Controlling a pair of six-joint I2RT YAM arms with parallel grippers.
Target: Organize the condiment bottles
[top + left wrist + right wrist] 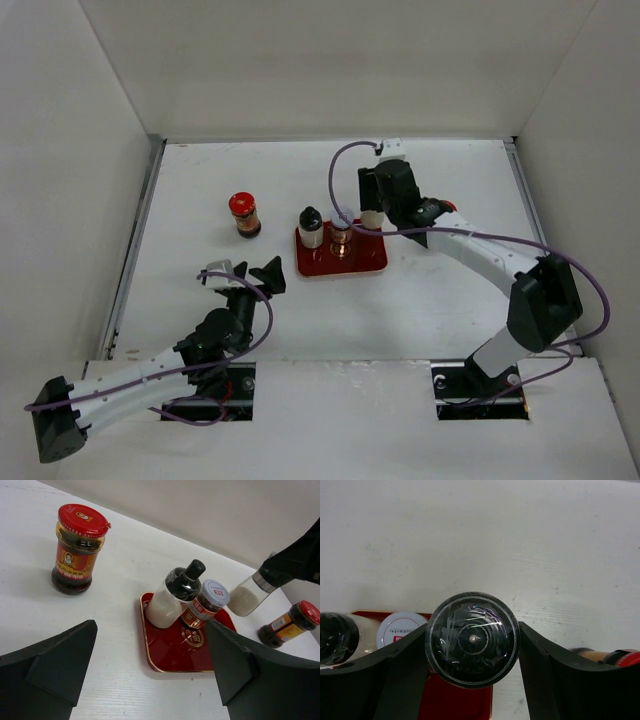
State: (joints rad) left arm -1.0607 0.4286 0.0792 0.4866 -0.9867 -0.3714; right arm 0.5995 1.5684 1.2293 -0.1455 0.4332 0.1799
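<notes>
While the right tool [375, 208] is pinching the dark-lidded shaker [245, 597] of white grains by its cap, both fingers are pressing against the lid's sides, and the shaker is leaning at the 1 o'clock corner of the red tray [365, 262]; whether its base is touching the tray I cannot tell. On the tray's 10 o'clock part, the white bottle with a black cap [311, 230] is standing upright, and the silver-lidded jar [341, 240] of brown contents is standing right beside it, toward 3 o'clock. Off the tray, at about 9 o'clock from it, the large red-capped jar [243, 215] of dark sauce is standing alone on the white desk [200, 180]. Past the tray toward 2 o'clock, a small red-capped bottle [290, 622] is standing upright next to the right arm. At 8 o'clock from the tray, the left tool [255, 273] is hovering with its fingers spread wide, holding nothing and pointing toward the tray.
</notes>
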